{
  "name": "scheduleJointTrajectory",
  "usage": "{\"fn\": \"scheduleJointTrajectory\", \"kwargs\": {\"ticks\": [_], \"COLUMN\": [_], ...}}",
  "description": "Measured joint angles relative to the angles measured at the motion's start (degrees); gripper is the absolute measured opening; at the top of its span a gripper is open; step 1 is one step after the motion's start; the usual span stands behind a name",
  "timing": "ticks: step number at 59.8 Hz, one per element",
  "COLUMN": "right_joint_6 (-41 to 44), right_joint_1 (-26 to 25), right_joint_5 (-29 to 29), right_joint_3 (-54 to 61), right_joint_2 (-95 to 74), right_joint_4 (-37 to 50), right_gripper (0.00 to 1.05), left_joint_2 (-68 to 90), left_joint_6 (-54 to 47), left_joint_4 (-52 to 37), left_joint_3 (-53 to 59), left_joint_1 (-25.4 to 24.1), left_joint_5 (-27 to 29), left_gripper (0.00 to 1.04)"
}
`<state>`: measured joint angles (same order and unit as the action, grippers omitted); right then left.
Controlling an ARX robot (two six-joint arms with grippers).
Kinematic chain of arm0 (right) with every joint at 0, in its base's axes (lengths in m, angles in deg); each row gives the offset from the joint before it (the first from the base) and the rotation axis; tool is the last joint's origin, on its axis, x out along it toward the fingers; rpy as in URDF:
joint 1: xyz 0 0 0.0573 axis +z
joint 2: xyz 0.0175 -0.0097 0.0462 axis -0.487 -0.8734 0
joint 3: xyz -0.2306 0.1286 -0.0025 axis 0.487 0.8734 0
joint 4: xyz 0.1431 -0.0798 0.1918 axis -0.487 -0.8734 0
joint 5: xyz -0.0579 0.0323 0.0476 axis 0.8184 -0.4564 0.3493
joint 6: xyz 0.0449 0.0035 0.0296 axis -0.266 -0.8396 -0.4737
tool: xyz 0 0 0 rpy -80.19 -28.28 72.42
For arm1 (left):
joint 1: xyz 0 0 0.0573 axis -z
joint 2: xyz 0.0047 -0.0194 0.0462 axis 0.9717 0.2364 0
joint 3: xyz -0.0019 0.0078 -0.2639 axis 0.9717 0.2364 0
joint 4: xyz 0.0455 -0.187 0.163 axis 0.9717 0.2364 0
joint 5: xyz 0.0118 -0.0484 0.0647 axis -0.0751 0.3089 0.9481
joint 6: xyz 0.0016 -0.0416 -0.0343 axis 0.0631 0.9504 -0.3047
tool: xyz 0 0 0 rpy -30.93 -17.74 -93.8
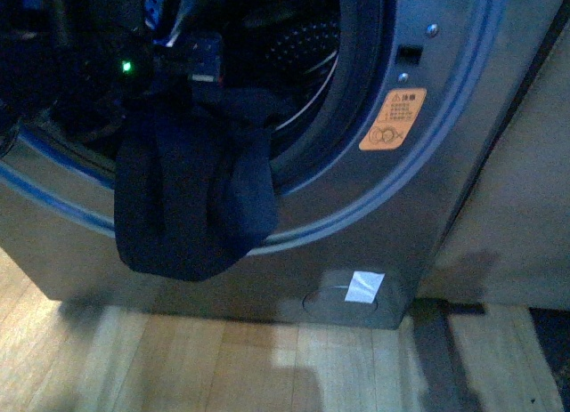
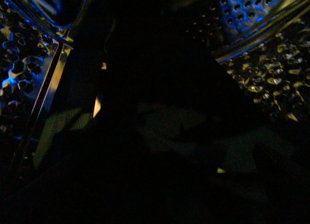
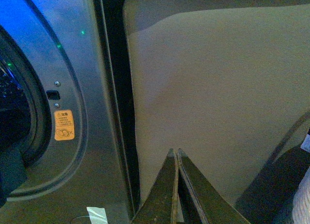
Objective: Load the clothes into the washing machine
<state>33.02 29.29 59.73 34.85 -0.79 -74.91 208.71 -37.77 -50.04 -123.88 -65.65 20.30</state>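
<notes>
The washing machine (image 1: 419, 207) is grey with an open round porthole, a perforated steel drum (image 1: 307, 38) and an orange warning sticker (image 1: 393, 118). The clothes (image 1: 191, 207), a dark navy garment, hang over the porthole's lower rim, half inside and half outside. My left gripper (image 1: 203, 65) is at the drum mouth, shut on the garment's upper part. The left wrist view is mostly dark; it shows drum holes (image 2: 252, 6) and dim fabric (image 2: 169, 132). My right gripper (image 3: 175, 154) is shut and empty, off to the machine's right, facing a beige panel (image 3: 218, 88).
A wooden floor (image 1: 267, 367) lies in front of the machine. A white tape patch (image 1: 363, 286) sits on the lower front panel. A beige cabinet side (image 1: 525, 207) stands to the right of the machine, with a dark gap (image 3: 114, 88) between them.
</notes>
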Motion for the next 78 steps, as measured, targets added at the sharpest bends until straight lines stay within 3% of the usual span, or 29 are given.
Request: {"fn": "scheduleJointTrajectory", "kwargs": {"ticks": [15,17,20,23,41,46,64,74,78], "right_joint_6": [0.0,0.0,0.0,0.0,0.0,0.0,0.0,0.1,0.1], "right_joint_1": [0.0,0.0,0.0,0.0,0.0,0.0,0.0,0.0,0.0], "right_joint_5": [0.0,0.0,0.0,0.0,0.0,0.0,0.0,0.0,0.0], "right_joint_3": [0.0,0.0,0.0,0.0,0.0,0.0,0.0,0.0,0.0], "right_joint_2": [0.0,0.0,0.0,0.0,0.0,0.0,0.0,0.0,0.0], "right_joint_4": [0.0,0.0,0.0,0.0,0.0,0.0,0.0,0.0,0.0], "right_gripper": [0.02,0.02,0.02,0.02,0.02,0.02,0.02,0.41,0.52], "left_joint_2": [-16.9,-19.8,-24.7,-28.1,-42.1,-46.9,-64.2,-75.0,-77.5], "left_joint_6": [3.6,4.0,3.1,2.8,2.0,1.9,1.8,1.8,1.8], "left_joint_4": [-12.9,-14.7,-22.5,-24.8,-23.3,-21.1,-10.2,-1.5,0.7], "left_joint_3": [22.5,26.2,33.4,37.1,49.7,52.5,58.8,60.8,61.1], "left_joint_1": [1.3,1.7,2.4,1.9,-2.6,-4.0,-10.3,-10.5,-10.5], "left_joint_5": [-6.0,-4.4,4.7,7.0,3.8,2.6,-3.3,-3.7,-3.7], "left_gripper": [0.98,0.97,0.84,0.76,0.22,0.03,0.04,0.04,0.04]}}
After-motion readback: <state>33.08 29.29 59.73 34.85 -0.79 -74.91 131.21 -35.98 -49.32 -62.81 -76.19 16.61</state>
